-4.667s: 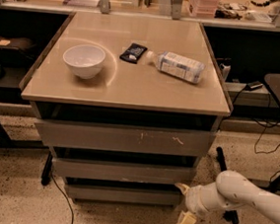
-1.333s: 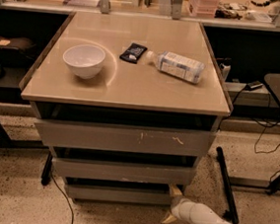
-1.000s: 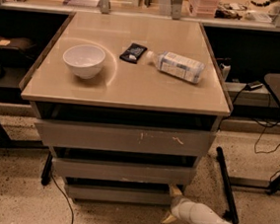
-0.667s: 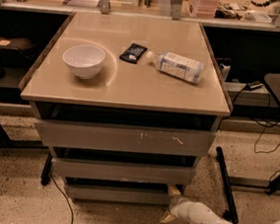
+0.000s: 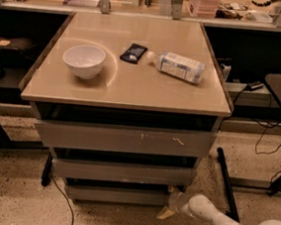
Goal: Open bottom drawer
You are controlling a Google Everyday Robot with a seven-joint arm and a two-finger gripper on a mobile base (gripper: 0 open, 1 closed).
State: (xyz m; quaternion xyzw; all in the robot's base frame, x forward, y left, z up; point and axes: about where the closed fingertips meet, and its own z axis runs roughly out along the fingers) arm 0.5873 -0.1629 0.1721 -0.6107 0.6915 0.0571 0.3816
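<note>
**Query:** Where is the gripper (image 5: 169, 209) located, and in what state is it found?

**Finding:** It is recorded low down, close to the floor (image 5: 8, 196), at the right end of the bottom drawer (image 5: 117, 195). It is seen right against the lower right corner of that drawer front; actual contact cannot be confirmed. The gripper is released, fully open. No object is seen to be grasped. The white arm (image 5: 219, 224) is traced from the gripper away to the near right corner of the scene.

**Query:** How is the bottom drawer placed?

**Finding:** It is noted as the lowest and narrowest of three grey fronts in the cabinet. A dark gap is observed between it and the middle drawer front (image 5: 122, 172) above. The top drawer front (image 5: 123, 138) is the widest, and pale scratches are noted right of its centre.

**Query:** What else is logged?

**Finding:** On the beige table top (image 5: 132, 91) a white bowl (image 5: 84, 61) is recorded upright at the left. A black packet (image 5: 134, 53) is logged near the centre, towards the far side. A clear bottle (image 5: 177, 66) is found lying on its side just right of the packet. A dark cable (image 5: 63, 196) is seen on the floor at the cabinet's left. A black stand leg (image 5: 225, 182) is noted at the right.
</note>
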